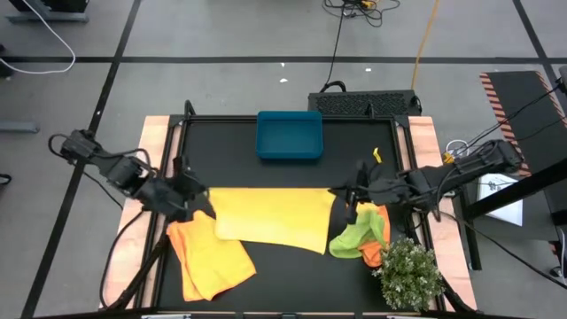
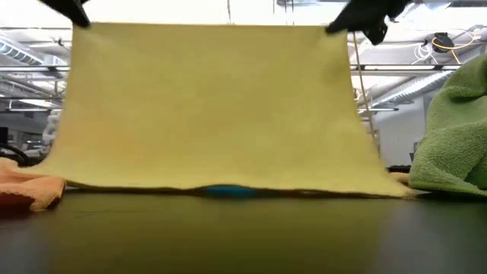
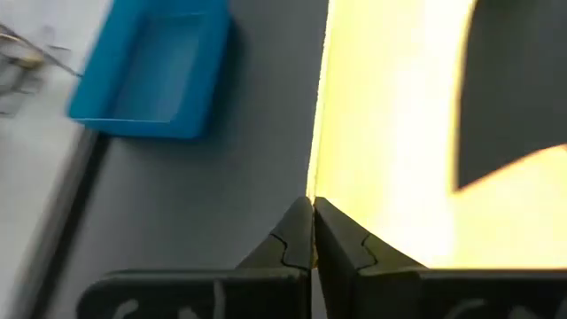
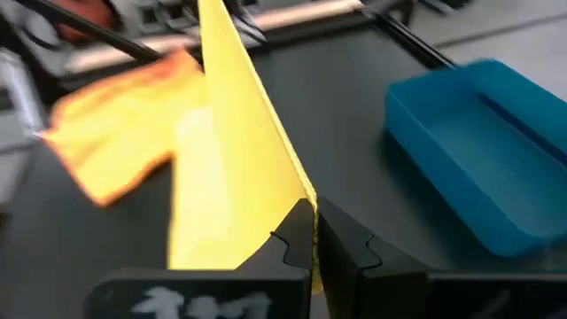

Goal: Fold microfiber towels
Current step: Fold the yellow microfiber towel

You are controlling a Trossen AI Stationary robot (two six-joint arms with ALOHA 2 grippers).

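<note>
A pale yellow towel is held up by its two upper corners, spread flat between my grippers, with its lower edge on the table. My left gripper is shut on the left corner and my right gripper on the right one. An orange towel lies crumpled at the near left. A lime green towel is heaped at the near right, with another orange towel showing beside it. My left gripper pinches the yellow towel's upper left corner between its two shut fingers, slanting downward from the table's left. The towel hangs from it, drawn fairly flat toward the other corner. My right gripper pinches the upper right corner between its two shut fingers, coming nearly level from the table's right. The cloth falls away below the fingers to the table.
A teal tray stands at the table's far middle, behind the raised towel. A small bushy plant sits at the near right corner, close to the green towel. Bare black tabletop lies in front of the towel.
</note>
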